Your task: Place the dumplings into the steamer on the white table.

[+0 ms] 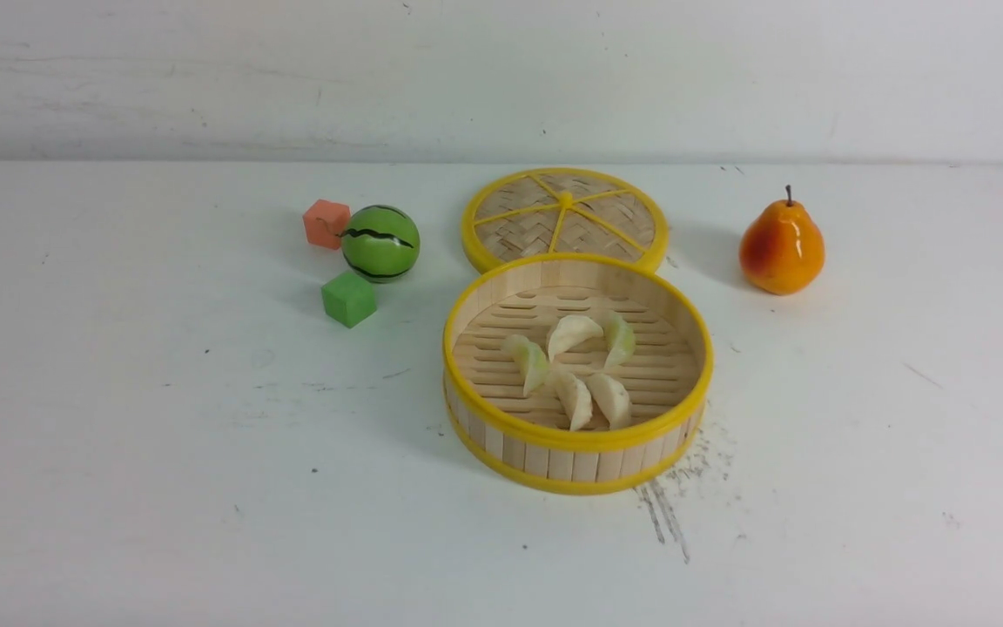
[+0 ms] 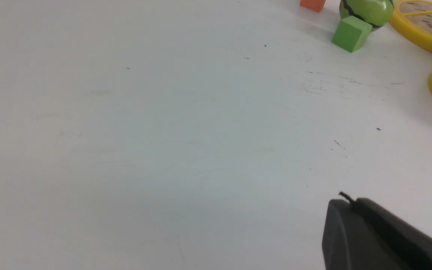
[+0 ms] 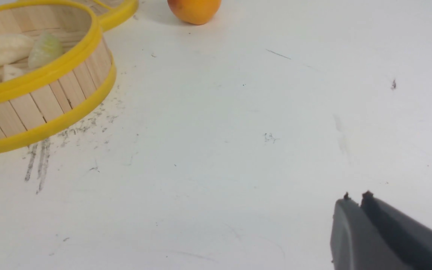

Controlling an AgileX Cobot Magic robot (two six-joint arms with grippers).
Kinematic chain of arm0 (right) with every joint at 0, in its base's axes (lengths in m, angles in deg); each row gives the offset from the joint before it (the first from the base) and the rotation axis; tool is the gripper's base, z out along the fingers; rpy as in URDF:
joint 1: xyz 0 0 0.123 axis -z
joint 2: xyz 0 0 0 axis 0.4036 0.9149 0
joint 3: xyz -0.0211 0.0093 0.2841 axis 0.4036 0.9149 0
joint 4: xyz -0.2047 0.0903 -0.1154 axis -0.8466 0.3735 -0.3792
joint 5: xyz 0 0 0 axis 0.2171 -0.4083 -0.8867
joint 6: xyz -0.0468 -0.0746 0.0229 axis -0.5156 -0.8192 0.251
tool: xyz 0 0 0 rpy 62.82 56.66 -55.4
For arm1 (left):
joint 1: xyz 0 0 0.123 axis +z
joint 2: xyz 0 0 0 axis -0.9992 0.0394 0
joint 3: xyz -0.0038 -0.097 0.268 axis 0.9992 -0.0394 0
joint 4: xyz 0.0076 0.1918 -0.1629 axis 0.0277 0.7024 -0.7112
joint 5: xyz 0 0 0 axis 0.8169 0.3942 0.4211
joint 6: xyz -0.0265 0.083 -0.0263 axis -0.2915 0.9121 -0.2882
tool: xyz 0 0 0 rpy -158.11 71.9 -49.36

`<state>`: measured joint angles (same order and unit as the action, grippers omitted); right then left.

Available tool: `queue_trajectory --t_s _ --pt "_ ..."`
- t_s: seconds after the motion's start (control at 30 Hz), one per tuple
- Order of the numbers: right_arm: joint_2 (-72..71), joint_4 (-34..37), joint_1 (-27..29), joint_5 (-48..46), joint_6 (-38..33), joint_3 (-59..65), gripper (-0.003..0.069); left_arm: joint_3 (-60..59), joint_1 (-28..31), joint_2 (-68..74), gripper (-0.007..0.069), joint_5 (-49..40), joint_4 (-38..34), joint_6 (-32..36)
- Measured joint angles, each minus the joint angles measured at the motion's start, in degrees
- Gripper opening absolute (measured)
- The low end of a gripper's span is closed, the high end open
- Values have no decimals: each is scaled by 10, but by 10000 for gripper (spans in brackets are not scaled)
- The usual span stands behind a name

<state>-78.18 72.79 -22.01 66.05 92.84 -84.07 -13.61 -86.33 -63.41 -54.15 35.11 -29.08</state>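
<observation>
All five dumplings lie inside the steamer, which stands on the table just in front of its lid; none remains outside. The loading step appears complete. The left end effector is closed and empty, low over bare table well clear of the steamer. The right end effector is nearly closed, a thin slit between its tips, holding nothing. No further pick seems required; at most a final check.
</observation>
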Motion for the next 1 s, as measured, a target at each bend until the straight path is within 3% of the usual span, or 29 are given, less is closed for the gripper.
queue_trajectory --t_s 1.0 --pt "0 1 0 0 1 0 85 -1 0 0 -14 3 2 9"
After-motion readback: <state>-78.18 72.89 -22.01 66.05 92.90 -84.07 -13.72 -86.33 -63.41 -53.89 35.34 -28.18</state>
